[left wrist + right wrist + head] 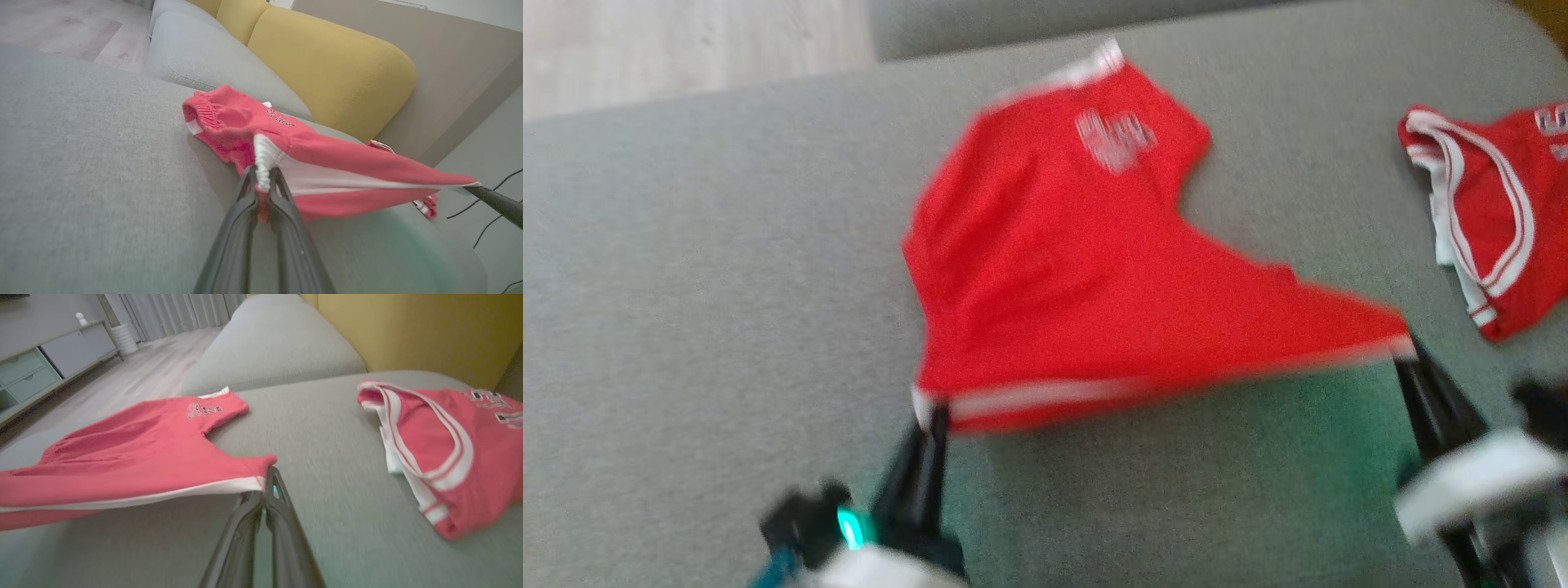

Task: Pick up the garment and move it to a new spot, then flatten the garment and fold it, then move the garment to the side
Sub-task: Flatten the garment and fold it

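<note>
Both sets of fingers are clenched on the red shorts (1078, 278) (327, 163) (135, 449). The left gripper (935, 416) (263, 179) pinches one white-trimmed corner between its tips. The right gripper (1409, 351) (265, 486) pinches the opposite corner of the same striped edge.

That edge runs taut from one pair of fingers to the other, lifted off the grey sofa seat (686, 286). Beyond the fingertips the rest of the cloth slopes down and lies on the seat. The elastic end and a small white print are farthest from the tips. The head view is blurred, so I can't read the print.

In the left wrist view, the right arm's dark finger (490, 200) holds the far corner off to the right of the left fingers.

The red jersey (1494, 220) (441, 445), with white striped trim and block lettering, lies on the same seat. It sits to the right of the right fingers and ahead of them, well apart from the shorts, and nothing touches it. It looks folded or bunched; I can't tell which.

A yellow back cushion (335, 69) stands past the shorts, ahead of the left fingers. Pale wood floor (686, 49) lies beyond the seat.
</note>
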